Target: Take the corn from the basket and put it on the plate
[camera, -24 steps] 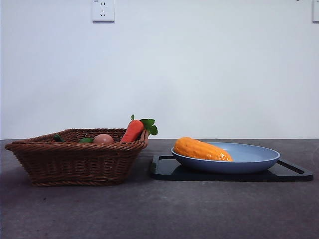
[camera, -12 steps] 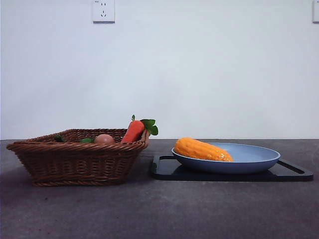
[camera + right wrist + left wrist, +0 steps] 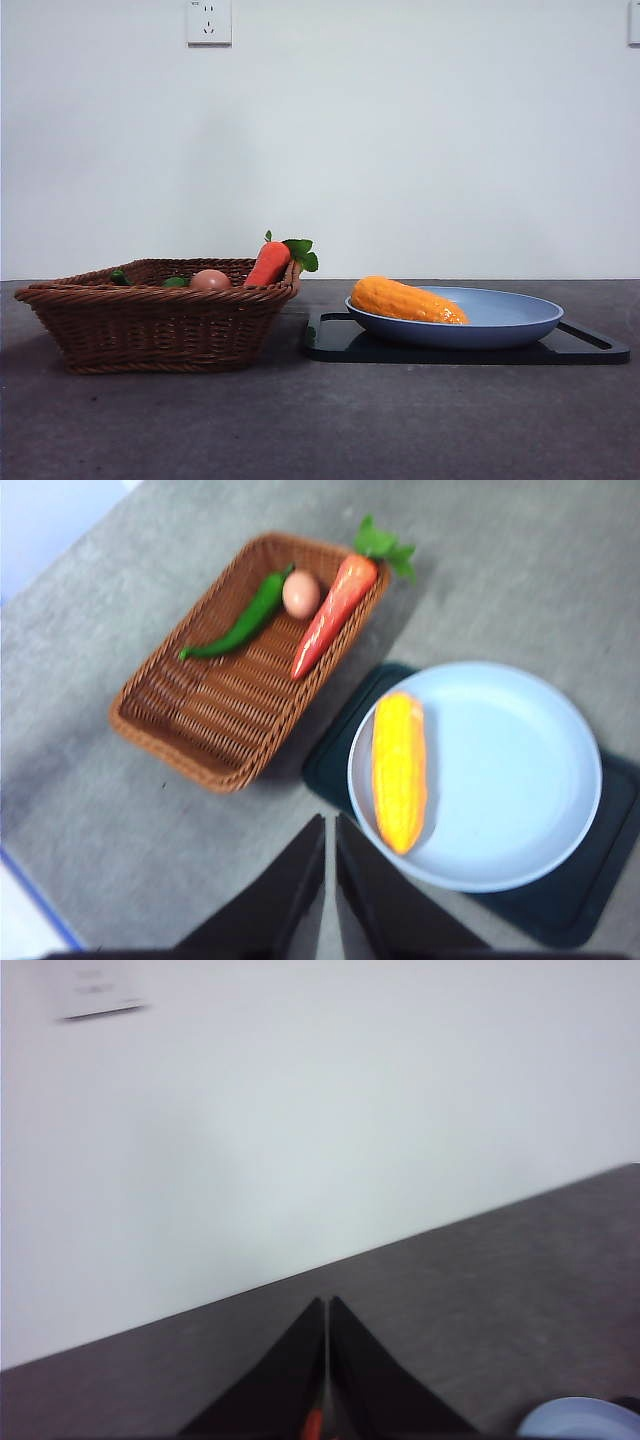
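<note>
Low front view; right wrist overlooks plate (image 3: pixel 520 770).

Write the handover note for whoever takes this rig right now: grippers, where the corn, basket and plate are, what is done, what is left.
Left gripper: shut, empty, raised, facing the wall.
Right gripper: shut, empty, high above the table, looking down on the scene.
Corn: lying on the light-blue plate, on its basket side.
Plate sits on the black tray.
Basket holds the carrot, a green chili pepper and a small pinkish ball.
Done: corn is on the plate, released.
Left: apparently nothing.
</note>
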{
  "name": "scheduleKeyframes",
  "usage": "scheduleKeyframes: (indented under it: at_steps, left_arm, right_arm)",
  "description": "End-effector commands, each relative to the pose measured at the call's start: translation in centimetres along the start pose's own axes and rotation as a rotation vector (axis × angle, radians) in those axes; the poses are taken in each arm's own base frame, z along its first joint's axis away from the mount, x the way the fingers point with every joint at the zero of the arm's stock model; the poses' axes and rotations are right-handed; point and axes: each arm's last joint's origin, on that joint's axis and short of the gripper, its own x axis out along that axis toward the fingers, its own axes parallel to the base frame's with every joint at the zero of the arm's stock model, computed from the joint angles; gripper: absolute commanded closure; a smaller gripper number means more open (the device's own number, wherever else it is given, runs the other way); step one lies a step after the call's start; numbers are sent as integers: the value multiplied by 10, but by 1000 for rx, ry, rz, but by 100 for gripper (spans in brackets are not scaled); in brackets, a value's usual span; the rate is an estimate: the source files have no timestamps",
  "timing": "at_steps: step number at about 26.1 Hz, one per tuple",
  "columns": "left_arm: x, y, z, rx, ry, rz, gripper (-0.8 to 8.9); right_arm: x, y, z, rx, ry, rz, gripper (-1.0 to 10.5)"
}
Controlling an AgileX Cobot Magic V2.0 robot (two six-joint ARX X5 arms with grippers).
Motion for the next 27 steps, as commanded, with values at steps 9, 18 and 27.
scheduleKeyframes:
  at_steps: [9, 18, 27]
  left_arm:
    - [-79, 24, -103, 27, -108, 293, 806]
    - [-86, -2, -271, -32, -60, 299, 806]
    - [-80, -13, -357, -105, -17, 291, 806]
  right_arm:
    - [-2, 1, 16, -72, -121, -2, 944]
    - [-3, 2, 21, -96, -167, -3, 944]
    - [-3, 2, 21, -96, -167, -3, 944]
